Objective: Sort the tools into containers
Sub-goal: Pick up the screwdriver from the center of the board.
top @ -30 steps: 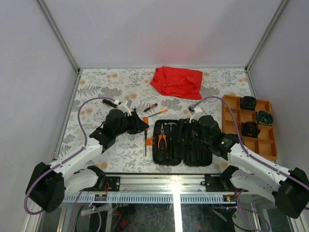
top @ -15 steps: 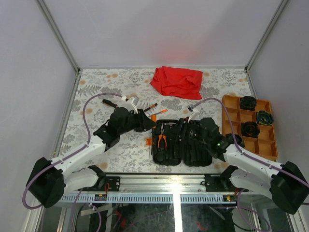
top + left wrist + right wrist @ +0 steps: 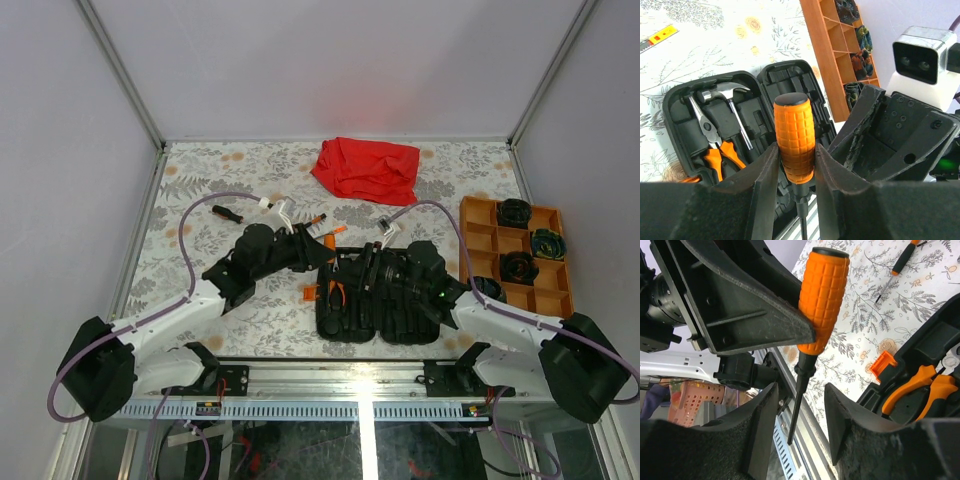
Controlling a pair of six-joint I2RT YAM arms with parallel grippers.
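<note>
Screwdriver (image 3: 794, 125) pinched by its orange handle in left gripper (image 3: 795, 150), shaft hanging between empty, closing right gripper (image 3: 800, 390): close right squarely on shaft before releasing left, then lower into black case (image 3: 785, 75) beside pliers (image 3: 710, 135) and hammer (image 3: 725, 95), short of orange tray (image 3: 815, 30).

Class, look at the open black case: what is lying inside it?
Pliers and a hammer lie in one half of the case. The screwdriver and left gripper hide much of the other half, so its contents cannot be told.
</note>
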